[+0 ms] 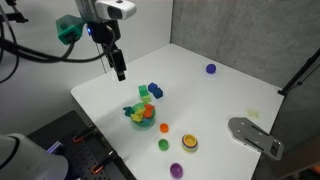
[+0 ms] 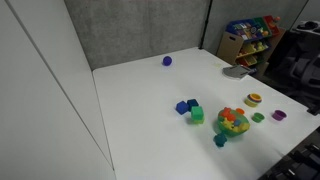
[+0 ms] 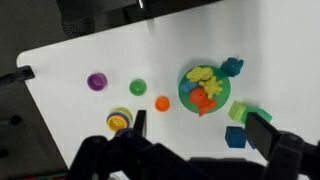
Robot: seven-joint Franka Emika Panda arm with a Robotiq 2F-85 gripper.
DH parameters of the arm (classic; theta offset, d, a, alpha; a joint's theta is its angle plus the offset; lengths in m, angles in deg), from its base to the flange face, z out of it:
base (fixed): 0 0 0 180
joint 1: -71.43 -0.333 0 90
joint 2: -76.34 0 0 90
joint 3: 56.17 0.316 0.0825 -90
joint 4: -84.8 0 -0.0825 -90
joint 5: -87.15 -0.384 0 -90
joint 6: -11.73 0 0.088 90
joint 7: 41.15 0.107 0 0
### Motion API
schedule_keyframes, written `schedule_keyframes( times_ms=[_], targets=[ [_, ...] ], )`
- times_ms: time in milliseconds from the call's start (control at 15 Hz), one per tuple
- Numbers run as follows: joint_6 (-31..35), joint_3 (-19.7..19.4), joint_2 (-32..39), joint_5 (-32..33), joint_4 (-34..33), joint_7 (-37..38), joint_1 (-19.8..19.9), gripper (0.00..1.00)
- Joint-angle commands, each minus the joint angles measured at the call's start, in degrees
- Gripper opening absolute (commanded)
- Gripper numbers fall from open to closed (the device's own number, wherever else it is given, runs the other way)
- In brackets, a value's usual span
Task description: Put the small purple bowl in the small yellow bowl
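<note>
While pincer [image 1: 120, 73] gapes empty | small purple bowl [image 3: 96, 81]: tiny, round, magenta.

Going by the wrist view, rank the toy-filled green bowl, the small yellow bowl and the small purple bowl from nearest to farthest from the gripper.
1. The toy-filled green bowl, just ahead of the open gripper.
2. The small yellow bowl, close beside the gripper, off to one side.
3. The small purple bowl, farther out on that same side.
</note>
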Motion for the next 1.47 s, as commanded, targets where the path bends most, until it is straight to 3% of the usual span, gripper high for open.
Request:
schedule_keyframes(
  times_ms=[0,467,933,1400],
  targets=[
    [6.7,-4.8,3.1,2.0,2.4,-6.0,2.5,1.0],
    [17.7,-10.4,11.1,4.4,4.1,-11.9,7.7,1.0],
    [17.6,-10.0,11.5,3.7,4.3,-10.8,8.0,1.0],
    [22.9,-15.3,22.1,3.2,-0.6,-13.6,10.8,1.0]
  ],
)
